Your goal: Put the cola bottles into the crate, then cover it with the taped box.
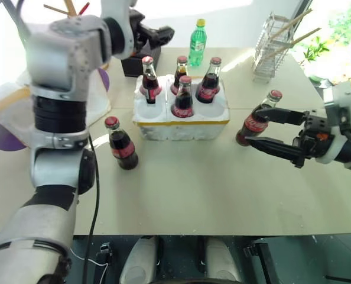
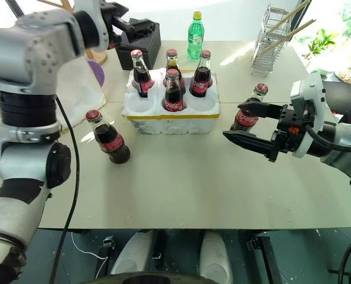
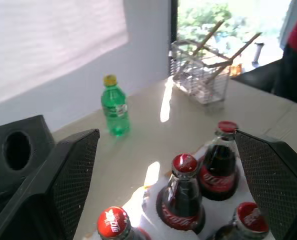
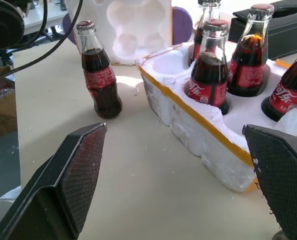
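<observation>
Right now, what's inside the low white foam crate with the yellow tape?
Four small dark cola bottles with red caps stand in the low white foam crate. Two front holes look empty. The bottle bottoms are hidden inside the foam.

Four cola bottles in the crate, one either side.

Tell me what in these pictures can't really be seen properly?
- The taped box: top cut off by the right wrist view's edge; in the left eye view the left arm hides most of it.
- Black tissue box: partly behind the left pincer.
- Right-hand cola bottle: partly hidden by the right pincer.
</observation>
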